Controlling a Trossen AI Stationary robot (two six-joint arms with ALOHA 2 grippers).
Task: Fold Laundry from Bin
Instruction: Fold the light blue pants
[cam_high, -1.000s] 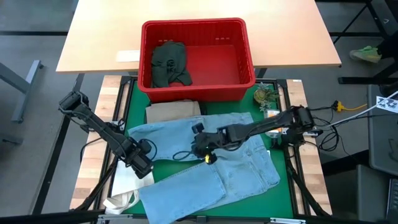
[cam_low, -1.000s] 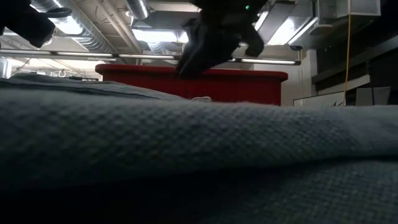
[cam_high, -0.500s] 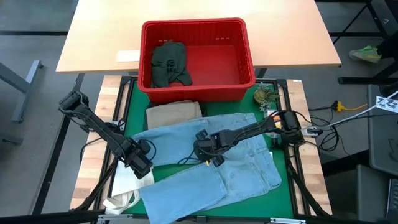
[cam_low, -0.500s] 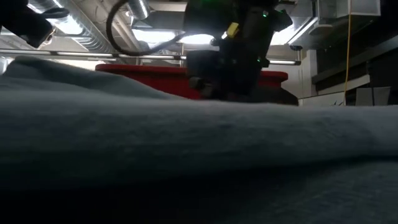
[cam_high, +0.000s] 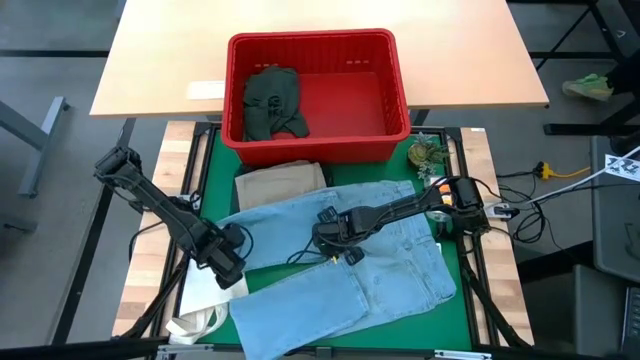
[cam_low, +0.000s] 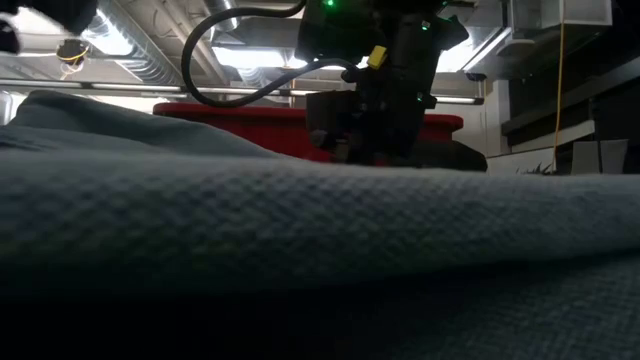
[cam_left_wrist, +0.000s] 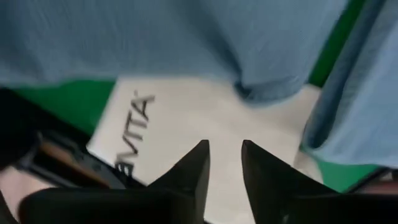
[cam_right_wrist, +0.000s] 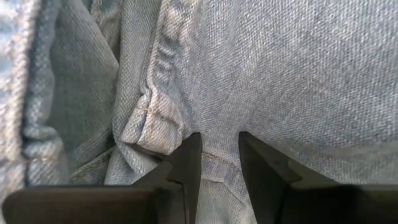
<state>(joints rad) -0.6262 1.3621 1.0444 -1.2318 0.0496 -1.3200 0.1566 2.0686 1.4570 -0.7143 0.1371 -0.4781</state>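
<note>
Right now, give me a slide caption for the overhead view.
Right end effector presses on light blue jeans spread on the green mat; left end effector hovers at their edge; red bin behind.

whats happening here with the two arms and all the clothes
A two-armed robot is folding laundry. Light blue jeans lie spread on the green mat. The right gripper is down on the middle of them, fingers slightly apart over a seam fold. The left gripper sits at the jeans' left edge above a white VITA tote bag, holding nothing. Tan trousers lie folded by the red bin, which holds a dark green piece.
</note>
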